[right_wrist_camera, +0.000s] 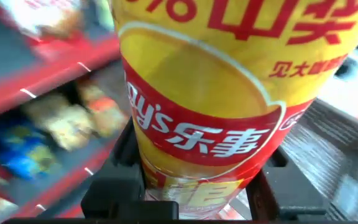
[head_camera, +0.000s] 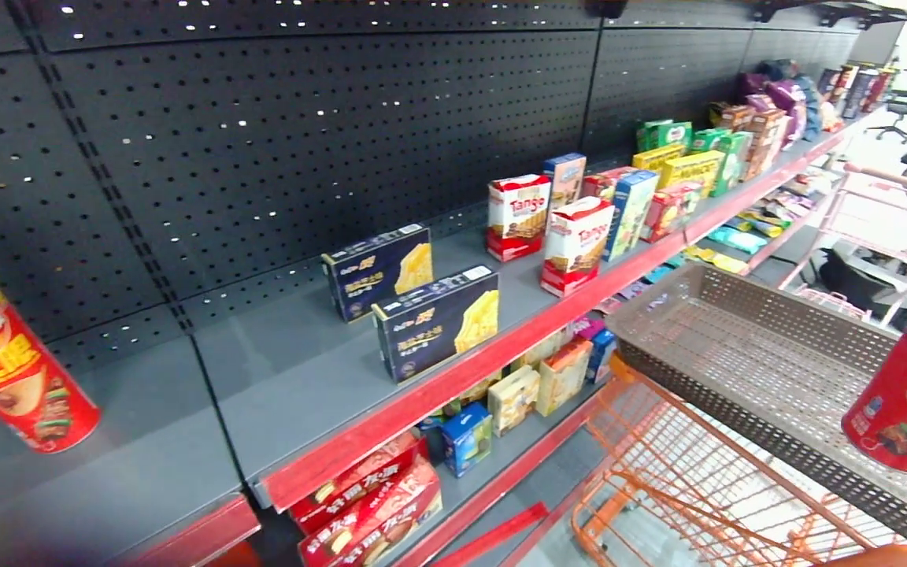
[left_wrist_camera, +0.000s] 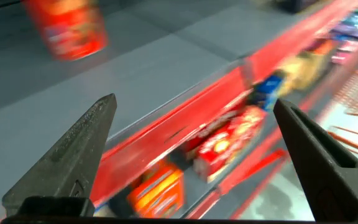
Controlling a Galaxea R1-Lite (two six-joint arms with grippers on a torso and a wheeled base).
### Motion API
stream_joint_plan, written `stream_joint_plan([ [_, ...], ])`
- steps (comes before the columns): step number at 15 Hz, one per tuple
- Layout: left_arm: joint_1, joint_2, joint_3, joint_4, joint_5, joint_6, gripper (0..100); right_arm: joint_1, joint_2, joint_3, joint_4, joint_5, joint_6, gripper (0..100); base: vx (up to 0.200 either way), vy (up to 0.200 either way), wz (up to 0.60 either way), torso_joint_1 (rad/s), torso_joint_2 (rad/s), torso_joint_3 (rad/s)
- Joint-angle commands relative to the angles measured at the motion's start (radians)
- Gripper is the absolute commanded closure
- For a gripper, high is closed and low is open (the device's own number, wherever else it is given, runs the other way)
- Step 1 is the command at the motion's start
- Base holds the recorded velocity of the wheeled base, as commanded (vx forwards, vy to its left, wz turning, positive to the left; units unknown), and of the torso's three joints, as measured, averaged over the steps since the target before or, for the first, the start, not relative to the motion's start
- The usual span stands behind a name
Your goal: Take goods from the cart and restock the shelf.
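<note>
– Pegboard [head_camera: 304, 118] backs the grey shelf [head_camera: 288, 370] in the head view. What stands at your end of it?

– One shelf can [head_camera: 9, 362], standing near the shelf's left end, back from the red front edge [head_camera: 438, 386]. Bare shelf runs from it to two blue boxes [head_camera: 406, 307] further right. Your held can [head_camera: 906, 394] hangs at the far right, off the shelf. It is above the brown basket [head_camera: 737, 339] on the orange cart [head_camera: 658, 488].

– And the left wrist view?

– Your left gripper [left_wrist_camera: 194, 102] is spread wide with nothing between its fingers. It hovers over the shelf's front edge. The shelf can sits on the shelf beyond it, well apart from both fingers.

– Right wrist view?

– Your right gripper [right_wrist_camera: 194, 196] is clamped round the held can's body, a finger on each side. Going by the head view, the can's long axis is close to upright, tipped a little.

– So what does the next move turn on?

– My reading is that the free spot lies to the left of the held can. It is across the front edge, between the shelf can and the blue boxes. The right arm carries the load, so you would take it left and in over the edge. Hold the axis upright so the base lands flat. The left arm is nearer that spot, but it is empty.
</note>
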Motion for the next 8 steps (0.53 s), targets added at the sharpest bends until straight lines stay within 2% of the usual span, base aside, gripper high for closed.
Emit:
stream_joint_plan([
  [1,0.001,-0.001,0.0,0.0,0.0,0.0,0,0.004,-0.054,0.026,0.002,-0.002,0.0,100,0.0,0.0,0.6,0.007,0.0,0.002],
  [8,0.001,-0.001,0.0,0.0,0.0,0.0,0,0.021,-0.074,0.049,0.025,-0.007,0.0,100,0.0,0.0,0.6,0.001,0.0,0.003],
])
